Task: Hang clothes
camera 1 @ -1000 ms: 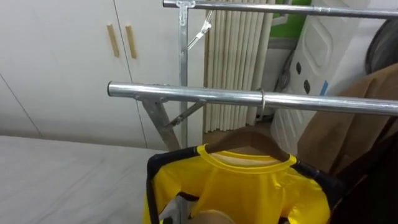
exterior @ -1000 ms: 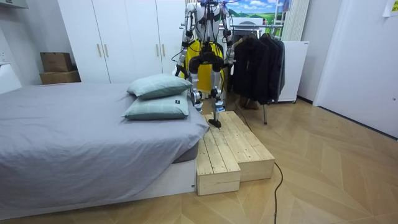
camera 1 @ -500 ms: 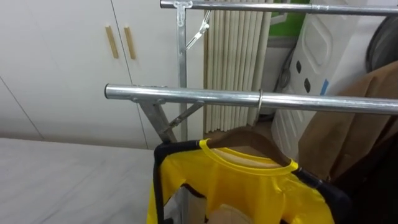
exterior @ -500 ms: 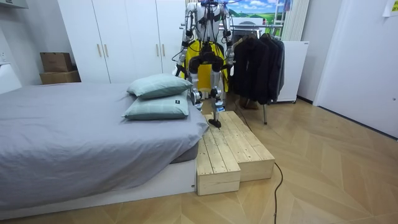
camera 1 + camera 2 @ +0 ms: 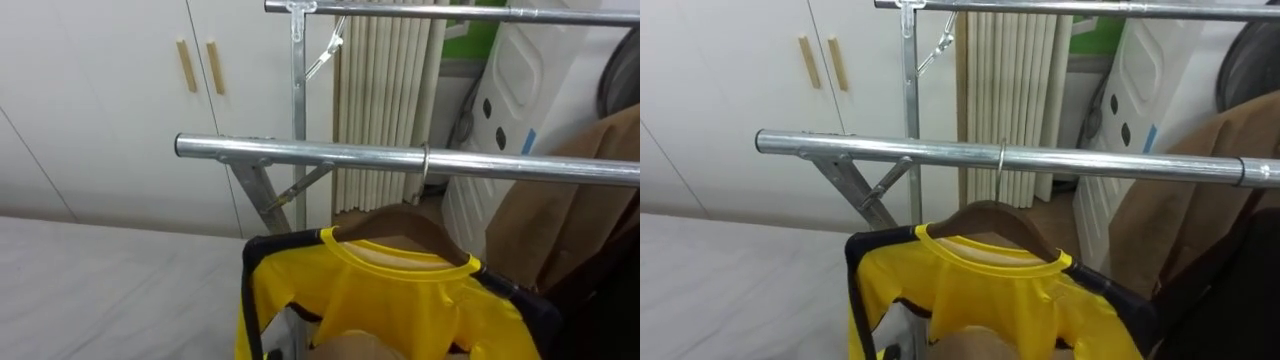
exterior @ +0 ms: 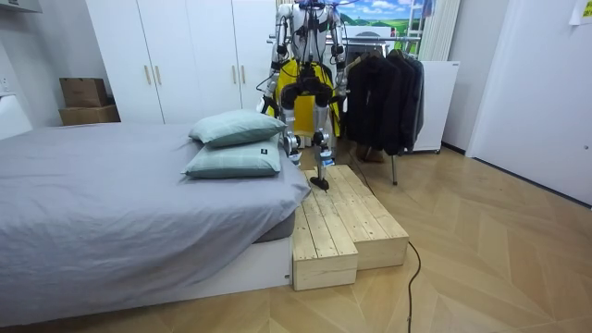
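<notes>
Hanging from the nearer metal rail (image 5: 330, 155) of the clothes rack is the task's garment: a yellow shirt (image 5: 390, 295) with black trim at the shoulders. It sits on a wooden hanger (image 5: 400, 222), and you can see the hanger's metal hook (image 5: 424, 165) looped over the rail. The shirt's collar lies around the hanger's neck, and its lower part runs out of the bottom of your eye views. A second, higher rail (image 5: 450, 13) crosses behind, joined to an upright post (image 5: 297, 80).

To the right of the shirt on the same rack you have a brown garment (image 5: 570, 200), with darker clothing (image 5: 600, 300) crowding in below it and close to the shirt's right shoulder. Behind the rack stand a cream ribbed panel (image 5: 385, 90) and white wardrobe doors (image 5: 100, 100) with wooden handles (image 5: 187, 66). The grey bed (image 5: 100, 280) lies to the left, under the rail's free end.

In the room view you stand upright on a wooden platform (image 6: 347, 222) at the bed's corner, facing the rack with your back to the camera. Two pillows (image 6: 236, 139) lie on the bed beside you. Dark clothes (image 6: 384, 92) hang on the room view's right and cardboard boxes (image 6: 83, 97) sit by the wardrobe.

You cannot tell how either hand is set, or whether it holds anything.
</notes>
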Robot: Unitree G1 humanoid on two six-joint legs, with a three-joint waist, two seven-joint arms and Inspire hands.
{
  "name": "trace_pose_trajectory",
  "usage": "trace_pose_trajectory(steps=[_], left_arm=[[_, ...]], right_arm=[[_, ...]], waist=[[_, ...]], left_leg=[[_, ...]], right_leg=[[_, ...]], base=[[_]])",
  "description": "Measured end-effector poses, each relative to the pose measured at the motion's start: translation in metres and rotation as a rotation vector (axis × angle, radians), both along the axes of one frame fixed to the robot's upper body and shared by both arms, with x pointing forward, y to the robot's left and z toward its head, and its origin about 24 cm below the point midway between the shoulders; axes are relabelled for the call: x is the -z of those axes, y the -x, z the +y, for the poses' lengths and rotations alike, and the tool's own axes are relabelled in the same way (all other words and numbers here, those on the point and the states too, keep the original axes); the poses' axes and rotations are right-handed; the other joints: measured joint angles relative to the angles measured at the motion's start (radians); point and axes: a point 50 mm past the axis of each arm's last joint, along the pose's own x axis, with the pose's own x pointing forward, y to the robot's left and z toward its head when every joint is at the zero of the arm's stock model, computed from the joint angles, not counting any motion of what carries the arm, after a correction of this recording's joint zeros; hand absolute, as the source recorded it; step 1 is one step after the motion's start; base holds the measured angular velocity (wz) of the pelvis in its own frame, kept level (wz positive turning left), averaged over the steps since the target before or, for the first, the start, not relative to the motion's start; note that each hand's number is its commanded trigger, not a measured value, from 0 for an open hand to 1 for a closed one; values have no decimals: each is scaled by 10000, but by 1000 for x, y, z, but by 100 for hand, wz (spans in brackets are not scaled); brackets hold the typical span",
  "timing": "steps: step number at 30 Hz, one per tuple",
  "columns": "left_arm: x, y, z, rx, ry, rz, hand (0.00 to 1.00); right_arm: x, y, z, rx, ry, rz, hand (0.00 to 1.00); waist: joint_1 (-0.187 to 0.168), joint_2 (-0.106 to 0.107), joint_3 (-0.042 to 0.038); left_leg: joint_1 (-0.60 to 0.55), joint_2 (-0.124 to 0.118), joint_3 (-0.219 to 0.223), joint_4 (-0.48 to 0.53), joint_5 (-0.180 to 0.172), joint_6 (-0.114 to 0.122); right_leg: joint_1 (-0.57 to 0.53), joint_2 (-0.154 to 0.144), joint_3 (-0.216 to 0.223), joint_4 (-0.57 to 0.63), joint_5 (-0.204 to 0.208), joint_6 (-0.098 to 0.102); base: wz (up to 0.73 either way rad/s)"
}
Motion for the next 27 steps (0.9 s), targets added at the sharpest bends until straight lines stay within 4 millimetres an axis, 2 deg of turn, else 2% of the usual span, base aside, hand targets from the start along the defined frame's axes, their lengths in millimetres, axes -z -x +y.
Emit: trace_pose_trajectory(steps=[11, 21, 27], left_arm=[[0, -6, 0, 413, -81, -20, 0], [-1, -14, 0, 586, -77, -171, 0], [-1, -14, 1, 598, -99, -177, 0]], right_arm=[[0, -14, -3, -1208, 525, 67, 0], [-1, -22, -3, -1429, 666, -182, 0], [-1, -25, -1, -1463, 641, -288, 0]], waist=[[-29, -14, 9], [-48, -70, -4], [-37, -98, 20]], left_leg=[[-34, 1, 36, -4, 0, 0], [-26, 1, 32, -7, 0, 0], [2, 3, 40, -4, 0, 0]], right_leg=[[-3, -17, -15, -51, -1, 1], [-2, -15, -23, -39, -1, 1], [7, -6, -31, 15, -2, 1]], base=[[0], [0], [0]])
